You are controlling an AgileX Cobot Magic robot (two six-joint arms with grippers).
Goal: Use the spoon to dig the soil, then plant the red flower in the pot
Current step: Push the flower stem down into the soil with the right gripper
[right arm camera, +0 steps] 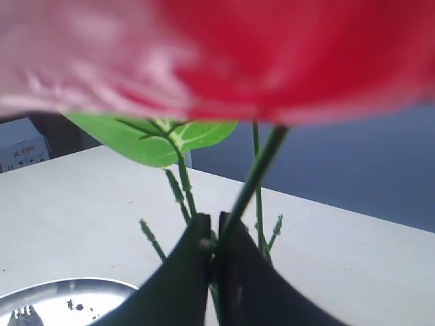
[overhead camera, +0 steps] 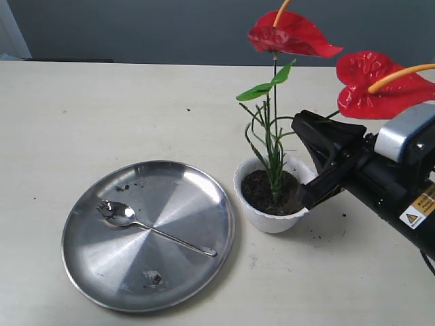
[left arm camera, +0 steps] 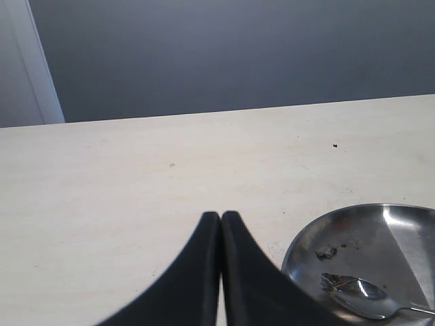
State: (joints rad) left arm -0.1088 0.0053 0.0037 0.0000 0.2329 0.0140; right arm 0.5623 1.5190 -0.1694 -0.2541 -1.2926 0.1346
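The red flower (overhead camera: 292, 34) stands upright in the white pot (overhead camera: 272, 221), its stems rising from the dark soil (overhead camera: 262, 190). My right gripper (overhead camera: 314, 163) reaches in from the right, just above the pot's rim. In the right wrist view that gripper (right arm camera: 212, 221) is shut on a thin green stem (right arm camera: 255, 170), with a blurred red bloom (right arm camera: 285, 54) overhead. The spoon (overhead camera: 156, 231) lies on the steel plate (overhead camera: 170, 197), its bowl dirty. My left gripper (left arm camera: 221, 216) is shut and empty over bare table; the spoon (left arm camera: 360, 295) lies beside it.
Crumbs of soil (overhead camera: 153, 277) lie on the plate and on the table to the right of the pot. The plate (left arm camera: 380, 231) sits to the left of the pot. A grey wall (overhead camera: 136, 27) runs behind the table's far edge.
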